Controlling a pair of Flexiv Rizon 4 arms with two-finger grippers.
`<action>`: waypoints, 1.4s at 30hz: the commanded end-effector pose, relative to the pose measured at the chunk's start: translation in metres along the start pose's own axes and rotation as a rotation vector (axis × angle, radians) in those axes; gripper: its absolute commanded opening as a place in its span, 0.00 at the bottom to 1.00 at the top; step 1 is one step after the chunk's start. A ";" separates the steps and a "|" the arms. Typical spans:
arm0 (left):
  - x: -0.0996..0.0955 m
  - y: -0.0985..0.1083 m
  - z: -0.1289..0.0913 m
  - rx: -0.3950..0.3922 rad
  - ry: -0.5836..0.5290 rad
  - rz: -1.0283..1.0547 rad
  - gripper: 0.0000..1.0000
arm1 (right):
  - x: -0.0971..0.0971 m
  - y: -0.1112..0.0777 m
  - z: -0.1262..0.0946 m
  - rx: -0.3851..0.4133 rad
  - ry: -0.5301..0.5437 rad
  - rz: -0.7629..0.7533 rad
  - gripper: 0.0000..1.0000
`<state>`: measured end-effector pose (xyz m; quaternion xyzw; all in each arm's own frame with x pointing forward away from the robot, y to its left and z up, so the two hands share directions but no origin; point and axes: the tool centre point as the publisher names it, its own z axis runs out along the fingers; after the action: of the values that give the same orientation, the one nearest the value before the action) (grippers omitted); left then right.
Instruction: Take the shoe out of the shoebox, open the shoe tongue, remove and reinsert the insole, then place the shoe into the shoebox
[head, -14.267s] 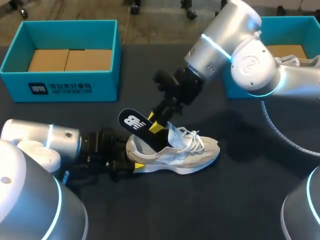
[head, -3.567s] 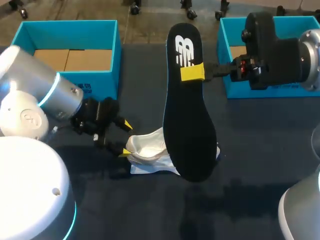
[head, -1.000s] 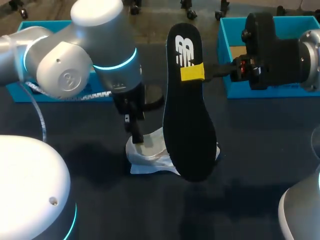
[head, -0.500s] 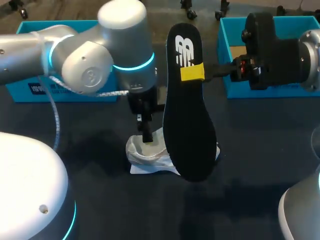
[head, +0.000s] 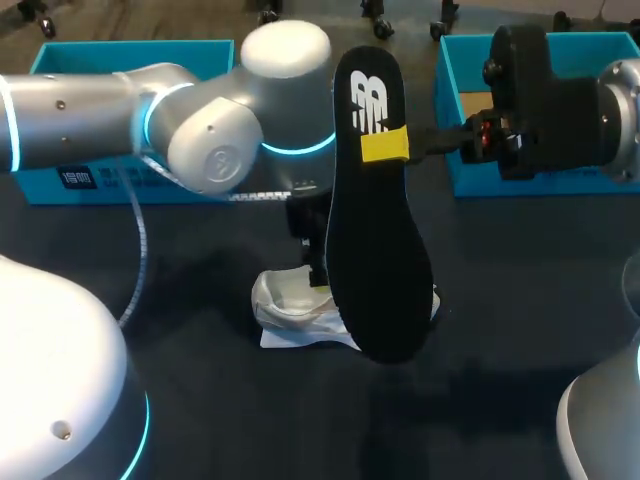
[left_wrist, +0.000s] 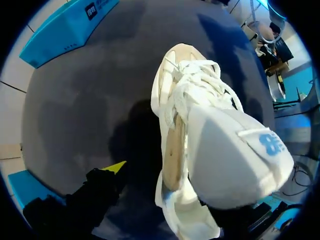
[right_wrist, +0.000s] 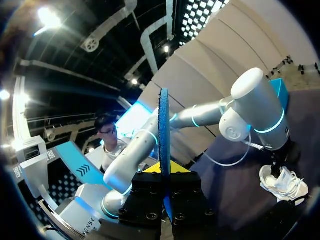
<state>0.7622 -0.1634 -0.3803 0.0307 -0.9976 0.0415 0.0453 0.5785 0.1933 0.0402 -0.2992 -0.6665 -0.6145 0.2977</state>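
Note:
A white shoe (head: 290, 312) lies on the dark table, largely hidden behind the black insole (head: 375, 240). My right gripper (head: 385, 145) is shut on that insole and holds it upright, high above the table; in the right wrist view the insole (right_wrist: 164, 135) stands edge-on between the fingers of the right gripper (right_wrist: 164, 172). My left gripper (head: 317, 268) points down into the shoe's opening. In the left wrist view the lifted tongue (left_wrist: 235, 165) and laces (left_wrist: 197, 85) sit between the fingers of the left gripper (left_wrist: 170, 200). It is open, and one yellow fingertip (left_wrist: 117, 166) stands clear of the shoe's side.
A teal shoebox (head: 60, 180) stands at the back left, partly behind my left arm. A second teal box (head: 470, 110) is at the back right, behind my right arm. Dark table shows in front of the shoe.
My left arm has swung to the right, and its gripper has slid from the heel end toward the tongue, going behind the insole. The right arm and insole have risen high.

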 end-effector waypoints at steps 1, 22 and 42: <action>0.000 -0.008 0.012 0.001 0.013 0.007 0.43 | 0.008 -0.006 0.005 -0.088 -0.009 0.001 0.00; 0.007 -0.016 0.008 0.013 0.142 0.175 0.00 | 0.008 -0.006 0.005 -0.088 -0.009 0.001 0.00; 0.010 -0.027 -0.029 -0.231 0.438 1.193 0.00 | 0.008 -0.006 0.005 -0.088 -0.009 0.001 0.00</action>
<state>0.7524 -0.1842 -0.3534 -0.3289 -0.9251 0.0075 0.1896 0.5785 0.1933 0.0402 -0.2992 -0.6665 -0.6145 0.2977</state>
